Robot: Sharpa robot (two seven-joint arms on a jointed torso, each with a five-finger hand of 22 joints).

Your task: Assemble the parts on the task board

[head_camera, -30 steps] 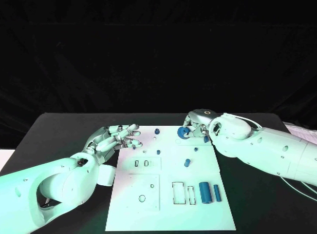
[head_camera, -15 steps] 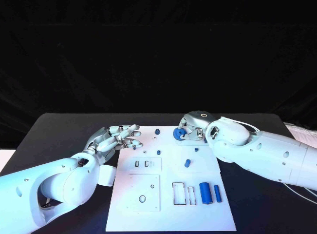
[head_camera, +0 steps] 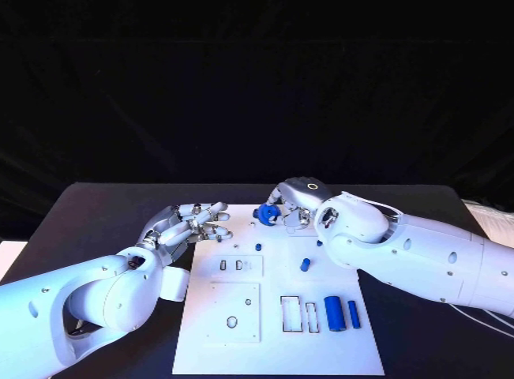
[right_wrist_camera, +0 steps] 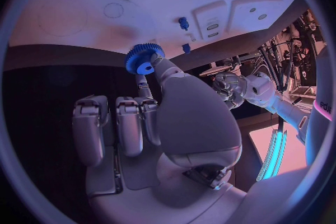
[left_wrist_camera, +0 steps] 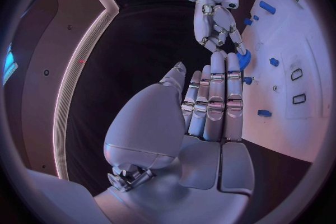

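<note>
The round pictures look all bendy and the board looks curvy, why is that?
In the left wrist view the fisheye lens bows the task board along the circle's rim; in the right wrist view its edge curves above the right robot hand holding the blue gear, under pinkish light. In the head view the board's edges stay straight.

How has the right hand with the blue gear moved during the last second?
Yes. The right hand, holding the blue gear, has moved toward the robot's left along the far edge of the white board, nearer the left hand.
</note>
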